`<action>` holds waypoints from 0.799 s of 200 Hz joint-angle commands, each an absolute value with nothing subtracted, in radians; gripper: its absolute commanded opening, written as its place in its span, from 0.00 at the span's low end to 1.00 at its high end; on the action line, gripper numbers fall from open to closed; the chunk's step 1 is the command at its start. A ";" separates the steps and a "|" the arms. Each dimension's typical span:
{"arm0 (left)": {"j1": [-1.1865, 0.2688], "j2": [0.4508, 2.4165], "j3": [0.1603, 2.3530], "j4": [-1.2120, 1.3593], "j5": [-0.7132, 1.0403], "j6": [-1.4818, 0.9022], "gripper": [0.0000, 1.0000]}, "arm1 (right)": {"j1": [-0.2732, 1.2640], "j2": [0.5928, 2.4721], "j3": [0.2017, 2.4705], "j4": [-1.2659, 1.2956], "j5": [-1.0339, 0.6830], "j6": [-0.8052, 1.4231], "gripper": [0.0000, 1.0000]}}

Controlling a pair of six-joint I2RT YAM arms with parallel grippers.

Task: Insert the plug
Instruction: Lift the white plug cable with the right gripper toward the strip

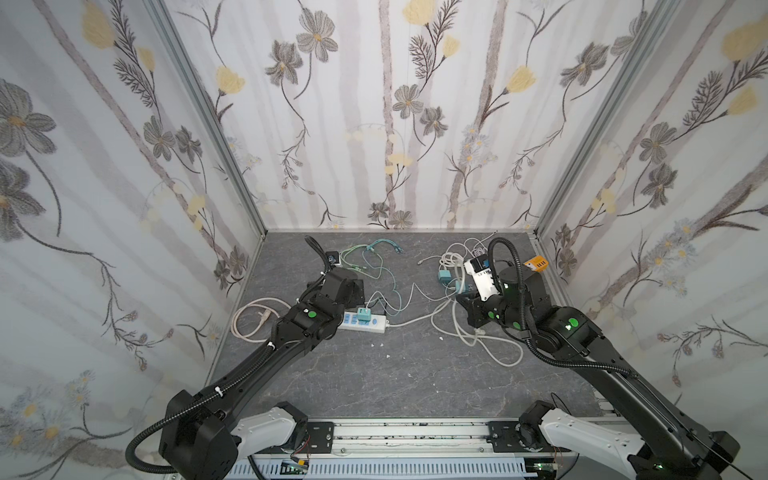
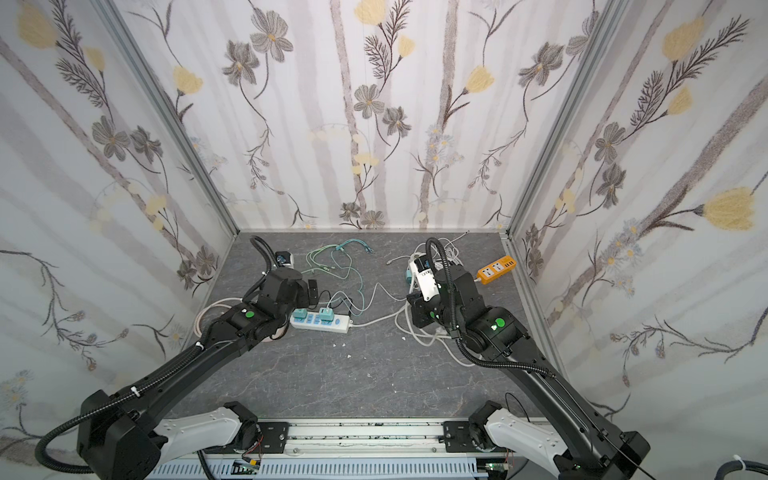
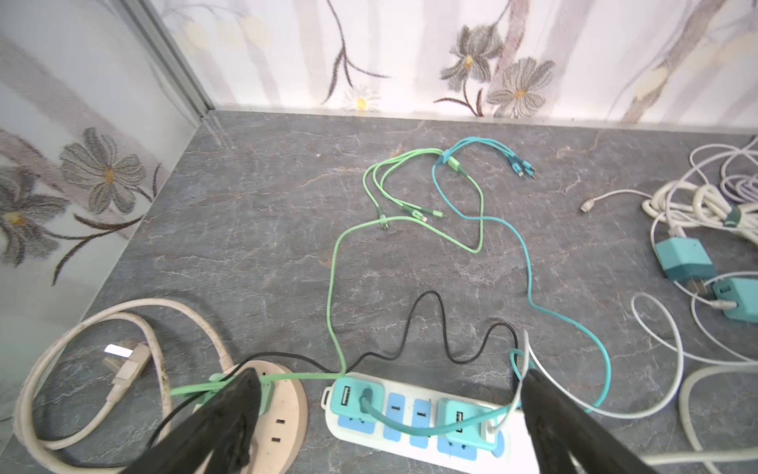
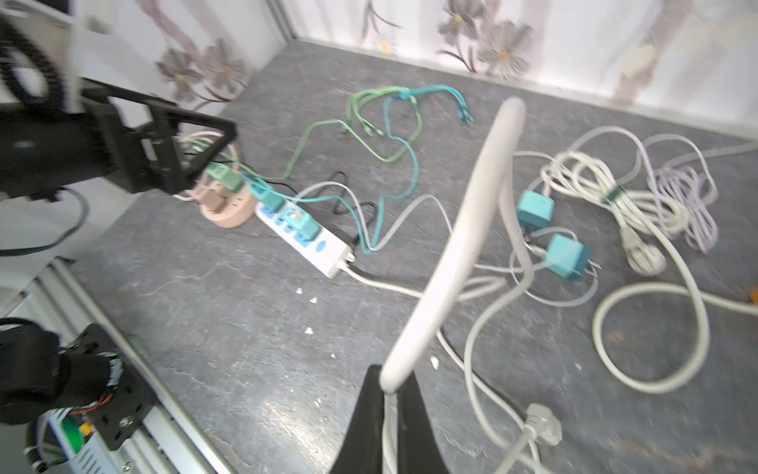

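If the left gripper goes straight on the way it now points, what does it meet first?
Most likely the white power strip, near the teal charger at its end; depth is unclear.

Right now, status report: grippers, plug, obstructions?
Left gripper open near power strip. Right gripper shut on white cable. Plug loose on table. Tangled cords nearby.

Tabletop [image 1: 374,374]: grey marble-look, matt. Power strip [image 1: 374,327]: smooth white plastic, slight gloss. Round socket [image 3: 283,414] beside power strip: pale wood-look, matt. Thick white cable [image 4: 463,230]: smooth sheath.
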State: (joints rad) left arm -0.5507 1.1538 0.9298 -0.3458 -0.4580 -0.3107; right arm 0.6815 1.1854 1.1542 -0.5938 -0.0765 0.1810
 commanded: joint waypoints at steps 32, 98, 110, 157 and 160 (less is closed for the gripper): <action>-0.506 1.105 0.925 -0.375 -0.431 -0.324 1.00 | 0.739 1.379 1.397 -0.342 -0.110 0.055 0.00; -0.493 1.101 0.919 -0.383 -0.442 -0.333 1.00 | 0.741 1.656 1.692 -0.221 -0.118 0.000 0.00; -0.489 1.090 0.914 -0.385 -0.448 -0.330 1.00 | 0.745 1.652 1.687 -0.198 -0.127 0.000 0.00; -0.467 1.051 0.890 -0.385 -0.463 -0.330 1.00 | 0.822 1.486 1.575 -0.261 -0.192 -0.081 0.00; -0.466 1.049 0.890 -0.384 -0.462 -0.330 1.00 | 0.828 1.474 1.565 -0.262 -0.200 -0.084 0.00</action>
State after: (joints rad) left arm -0.4759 1.0622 0.8955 -0.3798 -0.4412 -0.3222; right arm 0.7902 1.5444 1.6119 -0.2970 -0.1513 -0.0277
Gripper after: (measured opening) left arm 0.997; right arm 0.066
